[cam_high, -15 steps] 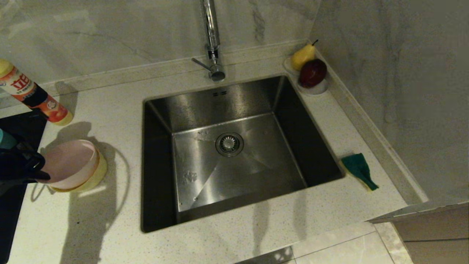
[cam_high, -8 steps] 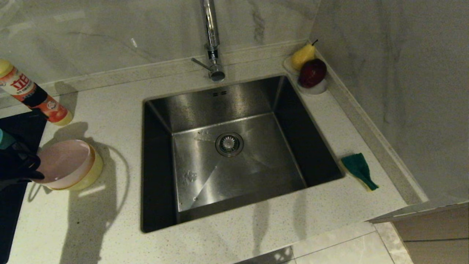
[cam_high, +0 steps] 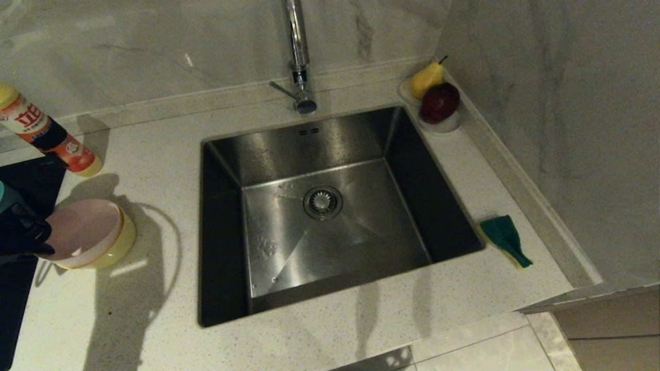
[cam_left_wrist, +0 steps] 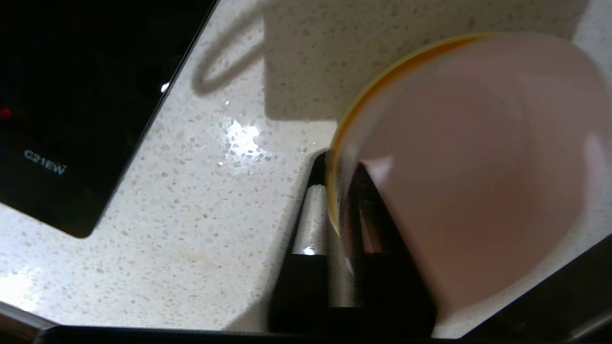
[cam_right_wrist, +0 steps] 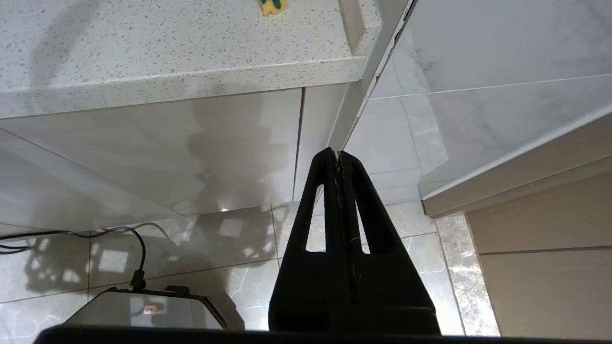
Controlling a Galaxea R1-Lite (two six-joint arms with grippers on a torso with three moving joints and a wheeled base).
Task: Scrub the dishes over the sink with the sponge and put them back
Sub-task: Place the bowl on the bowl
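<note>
A pink bowl [cam_high: 85, 226] sits nested inside a yellow bowl [cam_high: 122, 242] at the left of the counter, slightly tilted. My left gripper [cam_high: 44, 242] is shut on their near rim. In the left wrist view one finger lies outside the yellow bowl [cam_left_wrist: 363, 91] and the other inside the pink bowl [cam_left_wrist: 478, 167], with the gripper [cam_left_wrist: 337, 165] pinching the rim. The green and yellow sponge [cam_high: 505, 238] lies on the counter right of the sink [cam_high: 361, 232]. My right gripper [cam_right_wrist: 338, 153] hangs shut and empty below the counter's front edge, with the sponge [cam_right_wrist: 272, 5] far off.
A detergent bottle [cam_high: 49, 134] leans at the back left. A black cooktop [cam_high: 26, 175] borders the bowls on the left. A white saucer [cam_high: 448, 126] with a pear and a red fruit sits in the back right corner. The tap [cam_high: 296, 51] rises behind the sink.
The left gripper and the stacked bowls have shifted left and sunk toward the counter, and the stack now lies flatter. The right arm has not moved.
</note>
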